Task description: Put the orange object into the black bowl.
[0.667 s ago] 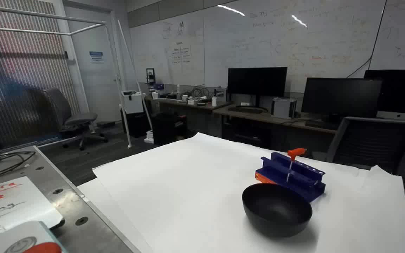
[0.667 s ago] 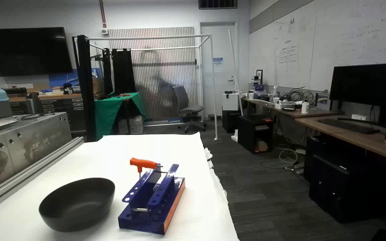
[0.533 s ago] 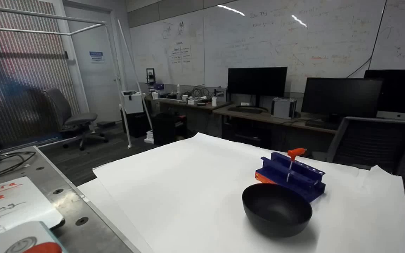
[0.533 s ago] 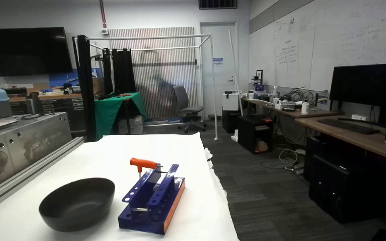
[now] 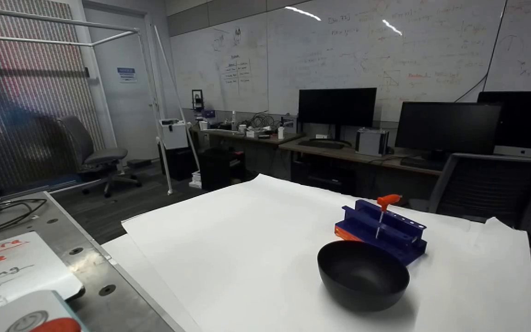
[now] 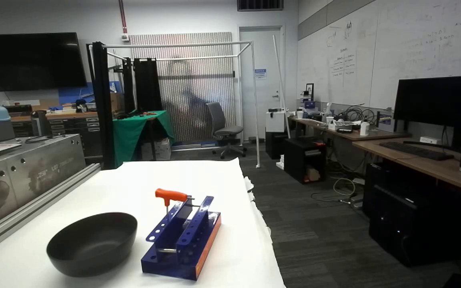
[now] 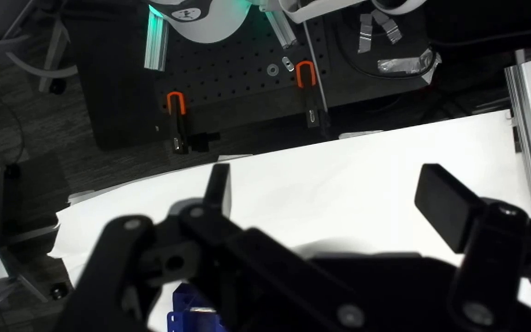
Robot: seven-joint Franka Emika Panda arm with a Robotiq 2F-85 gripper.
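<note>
In both exterior views, read NOTICE on the far door sign (image 5: 126,74); see the orange tool (image 6: 170,195) in the blue rack (image 6: 174,234) near the black bowl (image 6: 94,246). In the wrist view only, see the end effector (image 7: 332,198), spread wide.

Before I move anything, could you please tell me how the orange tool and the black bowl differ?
The orange tool is slim, with a T-shaped handle on a thin shaft; the black bowl is round and much wider. The tool stands roughly upright in the blue rack, while the bowl rests on the white sheet. The tool's handle is orange, the bowl plain black. Neither is held by the pincer.
</note>
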